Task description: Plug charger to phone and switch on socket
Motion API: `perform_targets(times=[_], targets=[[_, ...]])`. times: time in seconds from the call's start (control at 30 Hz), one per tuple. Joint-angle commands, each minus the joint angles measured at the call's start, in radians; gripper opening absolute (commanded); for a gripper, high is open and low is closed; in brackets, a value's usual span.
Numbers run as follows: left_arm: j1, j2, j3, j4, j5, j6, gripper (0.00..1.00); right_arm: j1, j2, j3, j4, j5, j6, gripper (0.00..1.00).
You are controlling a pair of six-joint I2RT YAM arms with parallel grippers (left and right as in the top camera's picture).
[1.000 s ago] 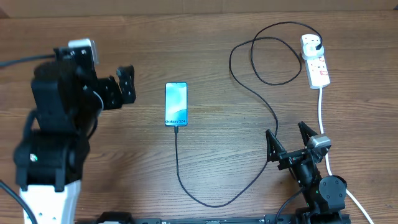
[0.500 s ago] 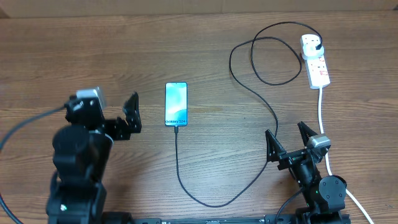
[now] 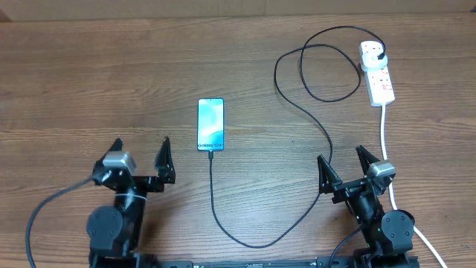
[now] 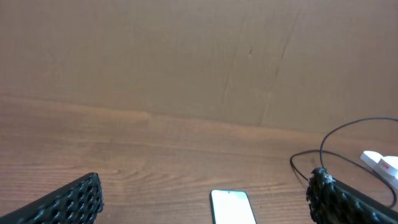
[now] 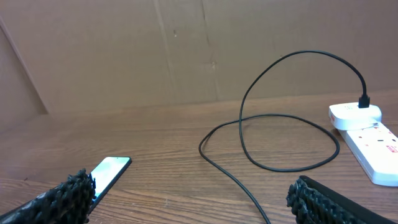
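Phone [image 3: 210,124] lay lit, screen-up, mid-table [image 3: 74,74]; charger [image 3: 211,186] tip met its near edge, plug seated in the socket [image 3: 378,73] at far right. Left gripper [image 3: 141,143] and right gripper [image 3: 341,155] both spread wide, empty — well apart from phone and socket

Your left gripper [image 4: 205,186] stands with its jaws spread wide: one black ribbed finger [image 4: 71,202] sits at the lower left corner and the other at the lower right, with nothing held between them. The top end of the phone [image 4: 232,206] lies flat on the wooden table [image 4: 155,149] in the gap, its screen pale and lit. At your right, a thin black cable [image 4: 336,134] arcs above the table towards a white power strip [image 4: 382,163] with red markings at the frame edge, and a brown cardboard wall [image 4: 186,56] closes the background.
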Motion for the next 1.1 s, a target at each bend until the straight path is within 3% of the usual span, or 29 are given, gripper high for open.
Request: perform_targets(times=[0.0,0.43,1.07], targets=[[0.005,-0.076,-0.062,0.019,-0.013,0.020,1.00,0.004,-0.010,-0.011,0.005,0.000,0.002,1.00],[0.031,-0.259,-0.198,0.026,-0.024,0.055,1.00,0.004,-0.010,-0.011,0.005,0.000,0.002,1.00],[0.045,-0.261,-0.254,-0.060,-0.023,0.095,0.99,0.004,-0.010,-0.011,0.005,0.000,0.002,1.00]])
